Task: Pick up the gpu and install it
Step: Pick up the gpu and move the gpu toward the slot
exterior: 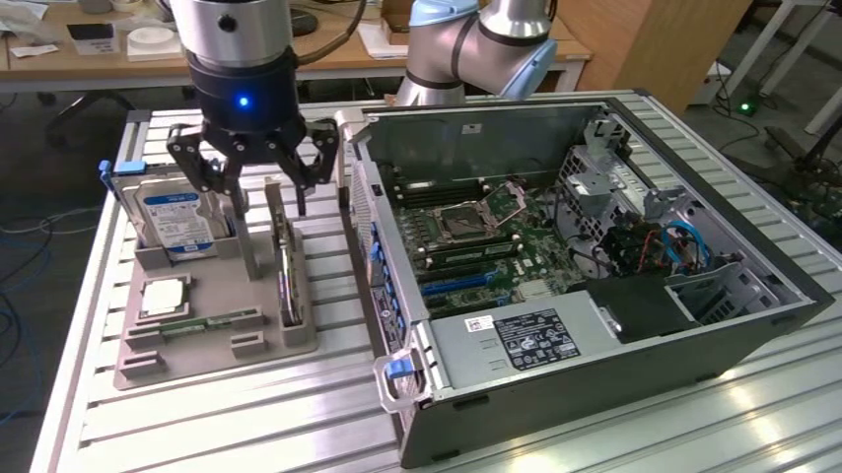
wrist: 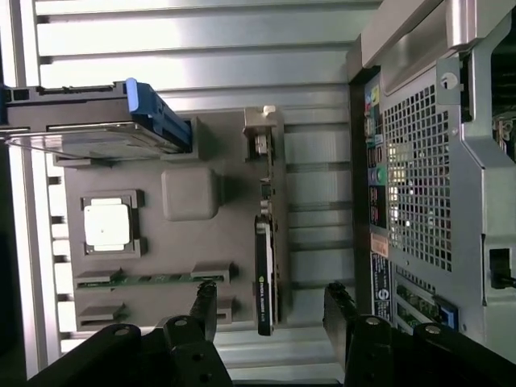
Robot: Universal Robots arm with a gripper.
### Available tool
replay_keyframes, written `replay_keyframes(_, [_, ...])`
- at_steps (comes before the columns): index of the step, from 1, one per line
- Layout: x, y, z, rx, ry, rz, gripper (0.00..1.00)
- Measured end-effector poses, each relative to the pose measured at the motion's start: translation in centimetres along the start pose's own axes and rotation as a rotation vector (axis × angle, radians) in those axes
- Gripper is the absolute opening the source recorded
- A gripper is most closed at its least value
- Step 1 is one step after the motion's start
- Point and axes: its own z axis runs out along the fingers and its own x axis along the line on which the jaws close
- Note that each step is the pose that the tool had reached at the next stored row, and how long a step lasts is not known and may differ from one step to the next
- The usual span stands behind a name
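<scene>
**Obs:** Gripper state?
**Me:** My gripper [wrist: 270, 298] is spread as wide as it goes. It holds nothing and touches nothing.

**Obs:** Where is the gpu?
**Me:** Just below me and apart. The gpu [wrist: 266, 234] stands on its long edge in a slot of the grey tray [wrist: 161, 250]. From the wrist, my fingers [wrist: 205, 294] fall either side of its line.

**Obs:** Neighbours?
**Me:** The hard drive [exterior: 177, 217] stands upright in the next slot, toward the exterior view's left. The computer case [exterior: 736, 296] lies open on the counter [exterior: 197, 424] beside the tray, motherboard [exterior: 487, 236] exposed.

**Obs:** Step?
**Me:** I judge this as the approach for the pick. No grasp is made and the install is not begun. The grasp calls for a straight descent with the card centred, pads closing square on its flat faces and clear of the hard drive. The card is thin, so I expect a skewed grip would tilt it in the slot.
</scene>
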Motion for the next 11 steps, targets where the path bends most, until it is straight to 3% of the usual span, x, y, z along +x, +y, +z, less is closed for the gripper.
replay_keyframes(11, [0.0, -0.08, 2.01, 0.0, 0.0, 0.0, 0.65])
